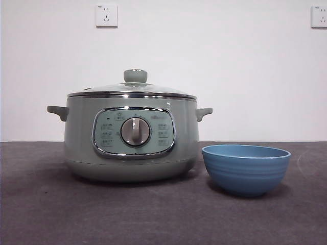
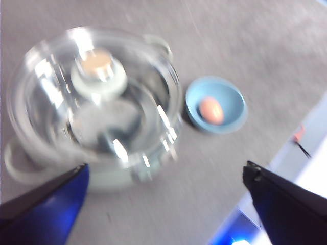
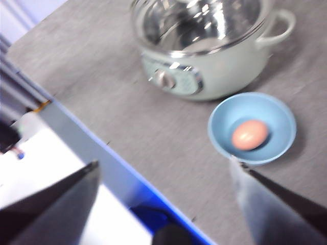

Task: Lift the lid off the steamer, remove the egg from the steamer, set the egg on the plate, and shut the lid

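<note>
The mint-green steamer [image 1: 132, 138] stands on the grey table with its glass lid [image 1: 134, 89] shut on it, pale green knob on top. The sky-blue plate, a small bowl [image 1: 246, 168], stands just right of the steamer. The egg [image 3: 250, 135] lies in the bowl, also seen in the left wrist view [image 2: 211, 110]. My left gripper [image 2: 163, 199] is open and empty, high above the steamer [image 2: 97, 117] and bowl [image 2: 216, 104]. My right gripper [image 3: 163, 199] is open and empty, high above the table's edge near the bowl [image 3: 252, 127]. Neither gripper shows in the front view.
The table's front edge with a blue strip [image 3: 117, 178] runs below the right gripper. A white wall with two sockets [image 1: 106, 15] stands behind the table.
</note>
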Action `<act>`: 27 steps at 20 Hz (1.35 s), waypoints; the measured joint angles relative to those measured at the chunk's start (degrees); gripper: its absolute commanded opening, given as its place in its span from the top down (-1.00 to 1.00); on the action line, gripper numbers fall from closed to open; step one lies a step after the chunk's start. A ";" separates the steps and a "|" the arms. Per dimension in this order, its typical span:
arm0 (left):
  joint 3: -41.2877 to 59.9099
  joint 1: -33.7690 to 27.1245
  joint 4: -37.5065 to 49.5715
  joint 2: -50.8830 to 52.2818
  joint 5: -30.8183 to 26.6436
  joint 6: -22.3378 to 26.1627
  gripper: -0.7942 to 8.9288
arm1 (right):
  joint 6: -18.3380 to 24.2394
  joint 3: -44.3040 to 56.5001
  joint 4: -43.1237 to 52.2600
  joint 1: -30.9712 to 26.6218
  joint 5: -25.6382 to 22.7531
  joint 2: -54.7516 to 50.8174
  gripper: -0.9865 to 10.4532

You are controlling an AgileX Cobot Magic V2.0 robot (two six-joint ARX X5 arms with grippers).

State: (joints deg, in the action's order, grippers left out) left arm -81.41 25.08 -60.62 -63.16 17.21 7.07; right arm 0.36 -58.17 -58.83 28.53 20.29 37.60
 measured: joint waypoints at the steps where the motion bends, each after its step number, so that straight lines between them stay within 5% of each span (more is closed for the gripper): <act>1: 0.00 0.00 -1.14 0.55 0.22 -0.13 0.63 | -0.02 0.00 -0.46 0.00 0.39 0.00 0.69; 2: 0.00 0.00 -2.36 1.01 0.57 -0.26 0.85 | -0.02 0.00 -0.92 0.00 0.59 0.00 0.85; 3: 0.00 0.00 -3.17 1.29 0.83 -0.28 0.86 | -0.02 0.00 -1.22 0.00 0.66 0.00 0.85; 27: 0.00 0.00 -4.74 1.51 0.94 -0.90 0.84 | -0.13 0.00 -1.84 0.00 0.59 0.00 0.83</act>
State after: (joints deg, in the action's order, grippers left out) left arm -81.41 25.08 -65.36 -61.65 18.15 6.17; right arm 0.23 -58.17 -60.66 28.53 20.88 37.60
